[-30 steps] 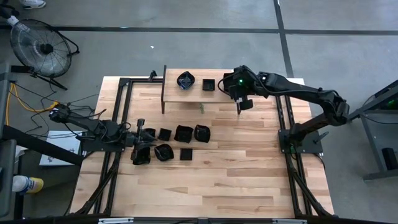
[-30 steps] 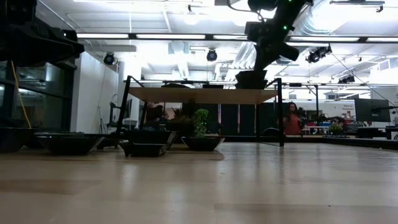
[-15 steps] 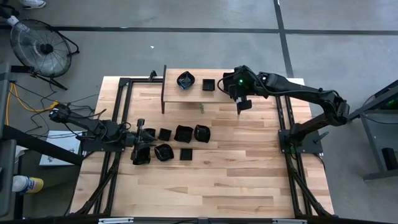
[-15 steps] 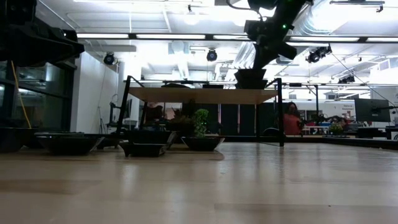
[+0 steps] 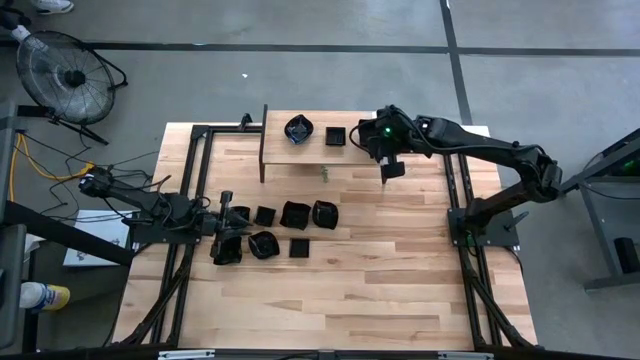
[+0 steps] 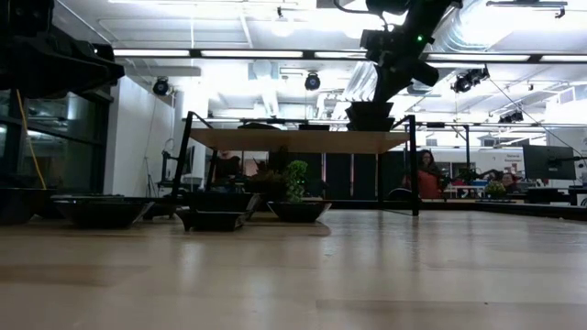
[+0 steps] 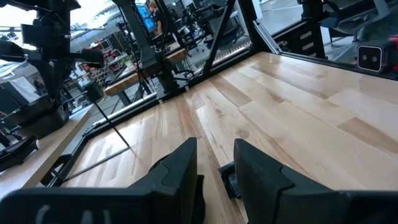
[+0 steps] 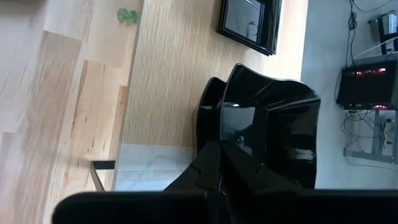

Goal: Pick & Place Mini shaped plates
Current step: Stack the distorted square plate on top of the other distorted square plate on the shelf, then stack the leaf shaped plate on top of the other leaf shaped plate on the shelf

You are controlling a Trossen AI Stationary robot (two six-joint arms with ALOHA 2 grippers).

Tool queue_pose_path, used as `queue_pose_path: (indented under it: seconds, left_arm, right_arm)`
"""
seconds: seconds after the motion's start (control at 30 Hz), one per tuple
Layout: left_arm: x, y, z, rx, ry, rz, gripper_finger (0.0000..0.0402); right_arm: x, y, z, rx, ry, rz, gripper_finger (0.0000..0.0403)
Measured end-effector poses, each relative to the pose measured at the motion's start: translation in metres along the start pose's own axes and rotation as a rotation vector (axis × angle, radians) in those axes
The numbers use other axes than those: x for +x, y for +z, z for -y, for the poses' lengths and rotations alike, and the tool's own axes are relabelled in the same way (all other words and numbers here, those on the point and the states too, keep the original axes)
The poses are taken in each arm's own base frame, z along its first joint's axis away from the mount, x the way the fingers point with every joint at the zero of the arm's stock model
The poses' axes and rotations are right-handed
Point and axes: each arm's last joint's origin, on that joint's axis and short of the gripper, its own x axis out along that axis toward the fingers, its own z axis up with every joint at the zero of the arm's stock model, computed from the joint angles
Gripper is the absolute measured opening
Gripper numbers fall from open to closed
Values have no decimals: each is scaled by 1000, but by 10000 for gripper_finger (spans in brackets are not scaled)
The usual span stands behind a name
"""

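My right gripper (image 5: 386, 168) hangs over the right end of the raised wooden shelf (image 5: 310, 152), shut on a glossy black angular mini plate (image 8: 273, 124). A rounded plate (image 5: 299, 129) and a square plate (image 5: 335, 136) sit flat on the shelf. Several more mini plates (image 5: 294, 214) lie on the table at mid left. My left gripper (image 5: 226, 214) rests level beside them; its fingers (image 7: 186, 168) stand open with nothing between them. My right gripper pinches the plate's near rim wall (image 8: 235, 144) between its two fingers, which slant down toward the shelf. In the low view the plate (image 6: 371, 116) is at the shelf top (image 6: 303, 139). Whether it rests there or hangs just above, I cannot tell.
A small green plant figure (image 5: 324, 175) stands on the table just in front of the shelf. Black frame rails (image 5: 455, 200) run along the table's left and right sides. Bare wood (image 5: 380, 270) fills the near and right parts of the table.
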Motion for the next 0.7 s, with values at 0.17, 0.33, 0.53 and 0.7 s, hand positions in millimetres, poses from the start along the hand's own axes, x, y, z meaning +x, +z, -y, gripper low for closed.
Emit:
queue_pose_path:
  seconds: [0.17,0.33,0.53,0.7]
  left_arm:
    - [0,0,0,0,0,0,103]
    - [0,0,0,0,1,0,103]
    - [0,0,0,0,3,-2,103]
    - [0,0,0,0,3,-1,103]
  right_arm:
    - [0,0,0,0,1,1,20]
    - [0,0,0,0,1,1,28]
    - [0,0,0,0,0,0,42]
    - [0,-1,1,0,-45,-41,56]
